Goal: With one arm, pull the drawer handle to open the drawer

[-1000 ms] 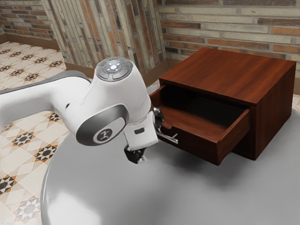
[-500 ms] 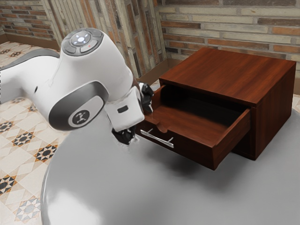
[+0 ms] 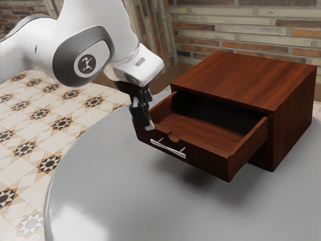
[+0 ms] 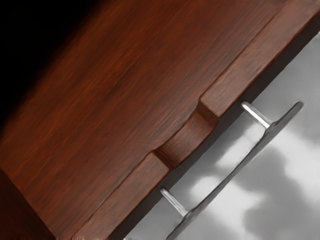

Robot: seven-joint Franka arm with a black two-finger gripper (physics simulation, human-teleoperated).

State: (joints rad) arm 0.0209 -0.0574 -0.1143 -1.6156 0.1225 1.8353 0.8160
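Drawer [image 3: 210,133] sits pulled well out of the cabinet [image 3: 246,75], inside bare, front face well apart from the cabinet body. So the pull step looks done or v. nearly. That's a judgement from how much of the drawer box shows outside the cabinet.

Handle [image 3: 168,148] is on the face farthest from the cabinet, w/ nothing clamped on it. Tool [image 3: 144,123] hangs over the counter [image 3: 125,201], out in front of the cabinet by the drawer's front corner, above handle level and off the bar. Can't tell if it touches that corner, nor whether the tool is apart or together from this angle.

Wrist cam: handle [image 4: 229,170] stands free over the grey counter, just past the drawer's notched front edge.

Next, prob: if more travel is wanted, tool must drop to the bar, straddle it, clamp, then pull straight away from the cabinet. Otherwise lift clear w/o knocking the corner.
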